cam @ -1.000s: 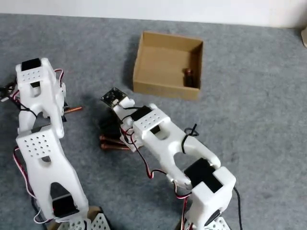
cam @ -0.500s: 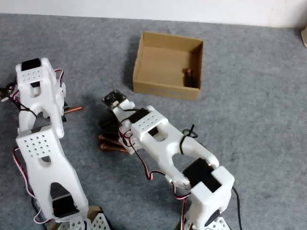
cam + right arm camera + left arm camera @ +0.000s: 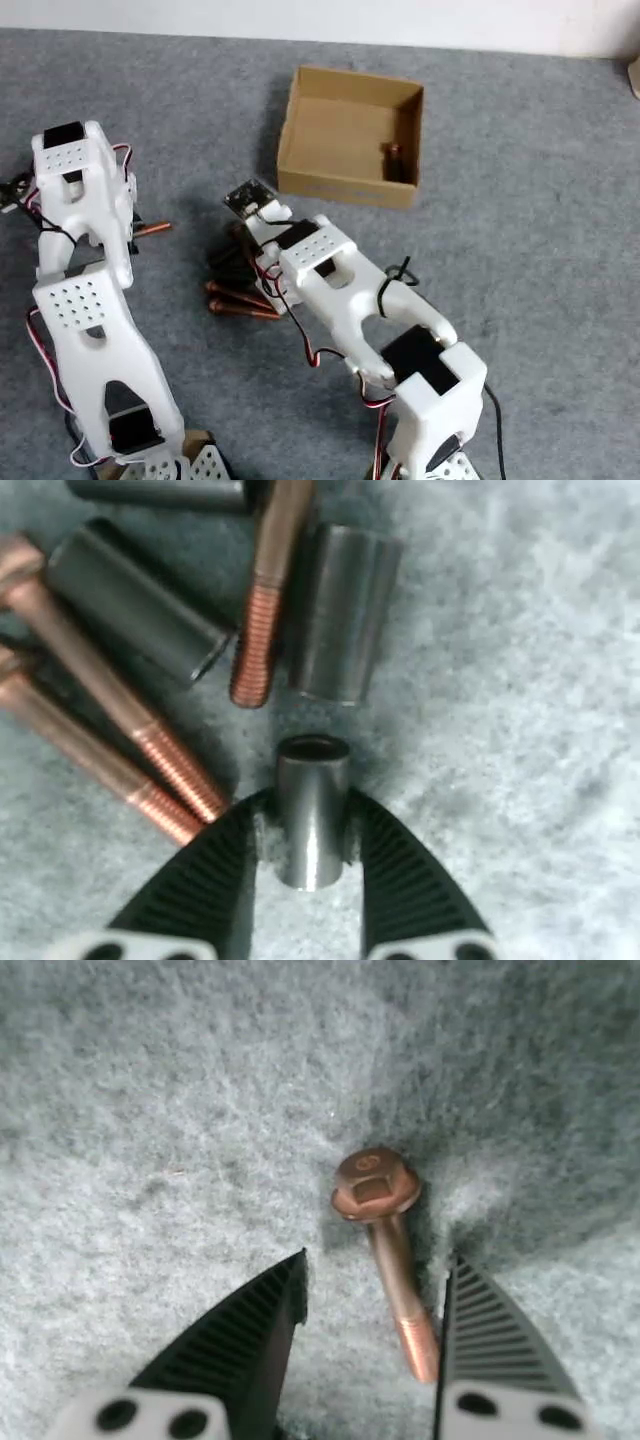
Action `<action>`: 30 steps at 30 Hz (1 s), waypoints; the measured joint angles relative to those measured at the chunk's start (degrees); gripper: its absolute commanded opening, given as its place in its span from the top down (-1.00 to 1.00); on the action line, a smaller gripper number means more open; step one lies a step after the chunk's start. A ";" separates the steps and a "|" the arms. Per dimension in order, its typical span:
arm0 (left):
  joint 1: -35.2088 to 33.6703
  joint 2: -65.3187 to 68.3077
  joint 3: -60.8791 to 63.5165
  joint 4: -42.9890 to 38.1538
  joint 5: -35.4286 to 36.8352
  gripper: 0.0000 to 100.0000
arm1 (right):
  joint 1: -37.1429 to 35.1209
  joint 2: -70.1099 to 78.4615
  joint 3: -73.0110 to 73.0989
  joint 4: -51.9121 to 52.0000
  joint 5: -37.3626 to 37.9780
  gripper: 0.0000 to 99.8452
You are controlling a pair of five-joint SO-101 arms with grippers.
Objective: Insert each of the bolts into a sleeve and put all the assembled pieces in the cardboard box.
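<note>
On the grey carpet a copper bolt [image 3: 386, 1256] lies between the fingers of my left gripper [image 3: 370, 1295], which is open around it without touching. The same bolt [image 3: 153, 229] pokes out beside the left arm in the high view. My right gripper [image 3: 312, 825] is shut on a short grey metal sleeve [image 3: 312, 805], just clear of a pile of more sleeves [image 3: 340, 610] and copper bolts [image 3: 95, 705]. Two of these bolts [image 3: 240, 300] show beside the right arm. The cardboard box [image 3: 340, 187] stands beyond, with one dark assembled piece [image 3: 393, 161] against its right wall.
Both white arms take up the near half of the carpet, the left arm [image 3: 85, 300] at the left and the right arm [image 3: 360, 310] in the middle. Open carpet lies to the right of the box and of the right arm.
The right arm's wrist has shifted slightly toward the box. The left arm and its bolt have not moved.
</note>
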 measured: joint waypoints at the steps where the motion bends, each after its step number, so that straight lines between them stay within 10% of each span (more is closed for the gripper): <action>1: -0.26 0.00 0.00 0.00 0.00 0.57 | 0.00 0.00 0.00 0.00 0.00 0.99; 10: -0.35 1.67 -0.26 -0.62 0.00 1.00 | 0.00 0.00 0.00 0.00 -0.09 0.99; 21: -0.70 1.76 -0.26 0.00 -0.79 0.99 | 0.62 -0.26 -0.18 2.11 -0.09 0.99; 30: 5.27 -8.97 0.88 2.37 -35.08 0.99 | 4.13 -16.97 1.41 5.98 0.00 0.99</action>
